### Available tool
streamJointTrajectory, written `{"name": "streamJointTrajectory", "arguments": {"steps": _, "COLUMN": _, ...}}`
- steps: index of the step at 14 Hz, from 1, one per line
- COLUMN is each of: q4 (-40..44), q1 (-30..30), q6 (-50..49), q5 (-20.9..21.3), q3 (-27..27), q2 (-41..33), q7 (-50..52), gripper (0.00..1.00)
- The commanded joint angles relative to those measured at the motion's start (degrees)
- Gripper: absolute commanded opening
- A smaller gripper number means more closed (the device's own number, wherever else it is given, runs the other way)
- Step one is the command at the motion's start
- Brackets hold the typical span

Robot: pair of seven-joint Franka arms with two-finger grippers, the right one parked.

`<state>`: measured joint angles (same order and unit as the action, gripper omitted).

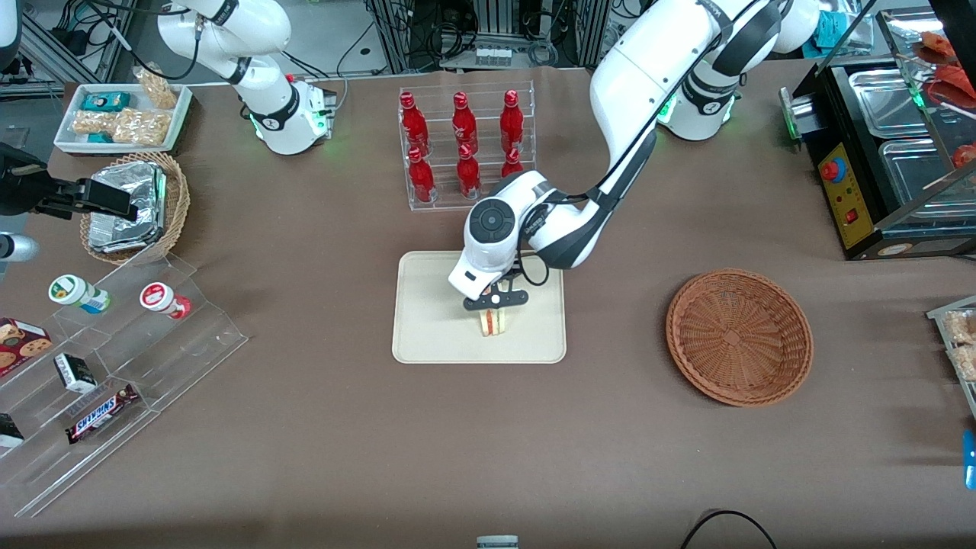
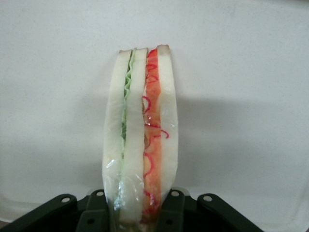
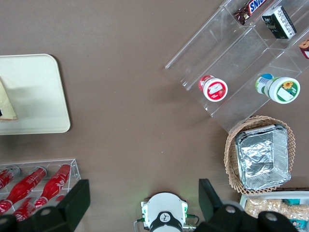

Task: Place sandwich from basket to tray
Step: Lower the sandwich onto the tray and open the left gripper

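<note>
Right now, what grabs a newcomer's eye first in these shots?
The left gripper over the cream tray, shut on the sandwich, which stands on edge showing green and red filling. Next, the reddish-brown wicker basket, with nothing in it, toward the working arm's end of the table. Then the clear rack of red bottles, farther from the front camera than the tray.
</note>
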<state>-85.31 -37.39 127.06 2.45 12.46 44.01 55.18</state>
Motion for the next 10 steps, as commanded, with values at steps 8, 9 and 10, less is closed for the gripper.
{"name": "streamJointTrajectory", "arguments": {"steps": 8, "q4": 2.96, "q1": 0.74, "q6": -5.57, "q5": 1.16, "q3": -2.95, "q2": -5.76, "q7": 2.57, "gripper": 1.0}}
{"name": "streamJointTrajectory", "arguments": {"steps": 9, "q4": 2.78, "q1": 1.09, "q6": -7.51, "q5": 0.63, "q3": -3.57, "q2": -8.04, "q7": 2.39, "gripper": 1.0}}
{"name": "streamJointTrajectory", "arguments": {"steps": 10, "q4": 2.52, "q1": 3.18, "q6": -9.79, "q5": 0.54, "q3": -3.76, "q2": -10.42, "q7": 2.39, "gripper": 1.0}}
